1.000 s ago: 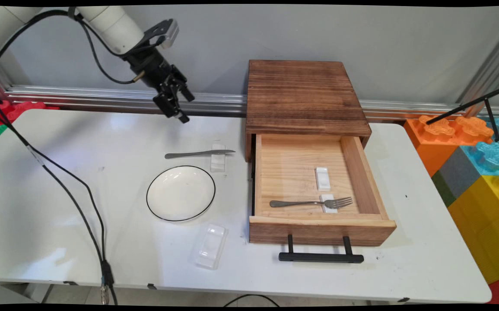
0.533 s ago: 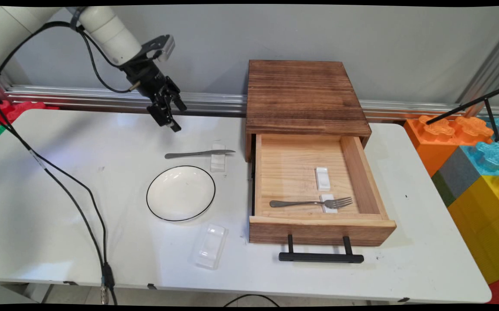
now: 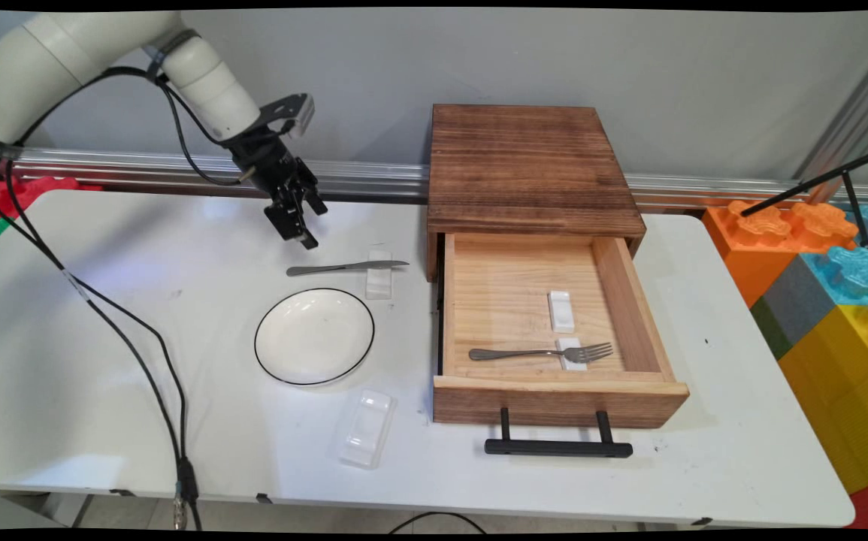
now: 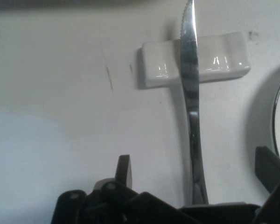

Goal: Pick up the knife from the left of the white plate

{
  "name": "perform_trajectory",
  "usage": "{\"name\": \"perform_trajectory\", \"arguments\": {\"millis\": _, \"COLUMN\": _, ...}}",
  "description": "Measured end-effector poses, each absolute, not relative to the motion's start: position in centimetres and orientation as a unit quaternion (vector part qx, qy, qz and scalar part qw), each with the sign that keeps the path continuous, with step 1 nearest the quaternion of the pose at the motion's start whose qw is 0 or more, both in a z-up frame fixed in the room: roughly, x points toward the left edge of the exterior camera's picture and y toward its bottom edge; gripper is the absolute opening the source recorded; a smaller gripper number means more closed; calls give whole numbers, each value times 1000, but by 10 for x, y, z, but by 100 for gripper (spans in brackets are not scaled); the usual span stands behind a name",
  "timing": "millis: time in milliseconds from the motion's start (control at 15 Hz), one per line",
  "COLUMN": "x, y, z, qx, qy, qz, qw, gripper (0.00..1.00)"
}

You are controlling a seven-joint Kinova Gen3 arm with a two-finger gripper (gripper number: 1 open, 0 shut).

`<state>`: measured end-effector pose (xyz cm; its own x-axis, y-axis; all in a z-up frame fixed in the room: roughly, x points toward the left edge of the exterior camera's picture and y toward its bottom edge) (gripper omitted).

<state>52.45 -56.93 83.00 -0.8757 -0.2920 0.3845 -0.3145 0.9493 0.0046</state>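
A: Steel knife (image 3: 347, 266), main view, left of centre: blade tip propped on a white rest (image 3: 379, 279), just above a plate (image 3: 314, 336). Gripper (image 3: 300, 234) hangs near it, upper left, holding nothing.

B: Hand view?

A: Fingers (image 4: 123, 171) spread wide around the handle, untouched. Knife (image 4: 191, 107) looks stiff, thin, likely slippery; pinch mid-handle.

The arm (image 3: 65, 52) is built of rounded, glossy white links, ending in a black wrist block and a black two-finger pincer (image 3: 300, 229) of angular linkages. A small grey-and-black camera bracket (image 3: 291, 113) sticks out beside the wrist. Black cables (image 3: 114, 315) loop off the arm.
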Motion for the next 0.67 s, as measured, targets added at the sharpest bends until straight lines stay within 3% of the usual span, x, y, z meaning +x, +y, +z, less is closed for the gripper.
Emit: {"name": "perform_trajectory", "arguments": {"millis": 667, "x": 507, "y": -580, "z": 791, "qx": 140, "qy": -970, "qz": 18, "qw": 199, "gripper": 100}}
